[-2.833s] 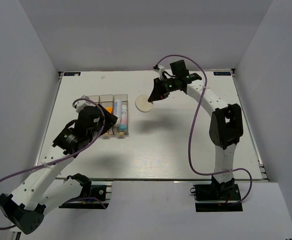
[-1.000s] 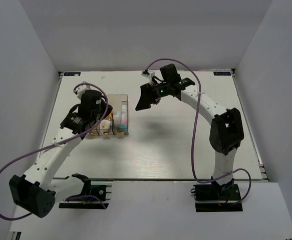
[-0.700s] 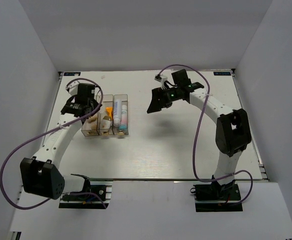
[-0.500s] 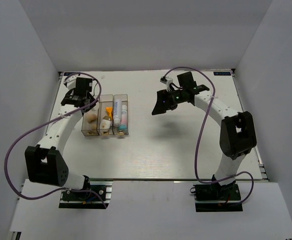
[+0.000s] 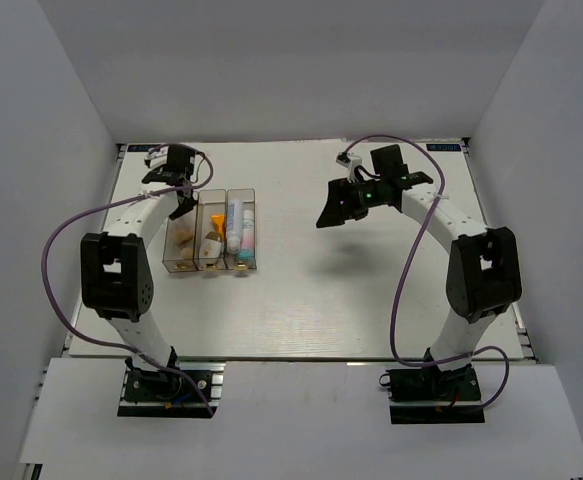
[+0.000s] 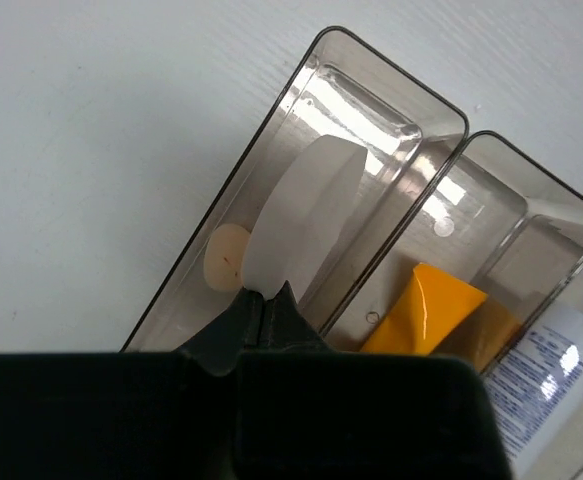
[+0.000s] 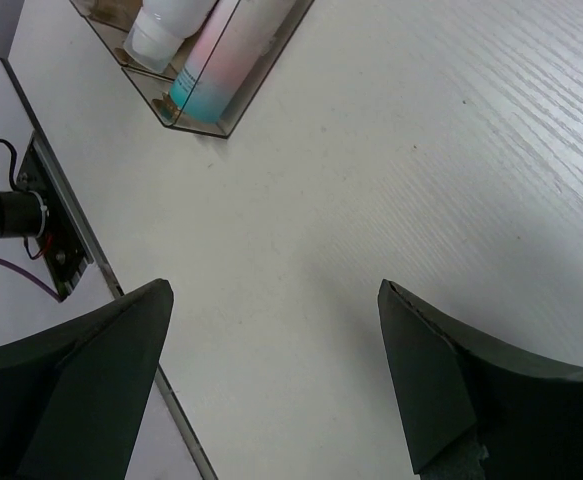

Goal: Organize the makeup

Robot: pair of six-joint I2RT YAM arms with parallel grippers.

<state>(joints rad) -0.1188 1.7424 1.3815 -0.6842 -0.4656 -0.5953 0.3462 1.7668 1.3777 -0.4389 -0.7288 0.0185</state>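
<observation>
The round cream puff stands on edge inside the left clear box, leaning over a beige sponge. My left gripper is shut, its tips touching the puff's lower edge with nothing visible between them; from above it hangs over that box's far end. In the middle box lies the orange tube, and a white tube lies in the third box. My right gripper is open and empty above bare table, right of the boxes.
The three clear boxes stand side by side at the table's left. The right wrist view shows the third box's end with a white cap and a pink-and-teal tube, plus the table's near edge.
The puff, earlier flat on the table near the right gripper, is now in the left box. The left arm has swung to the far left rear. The right gripper has moved right, away from the boxes.
</observation>
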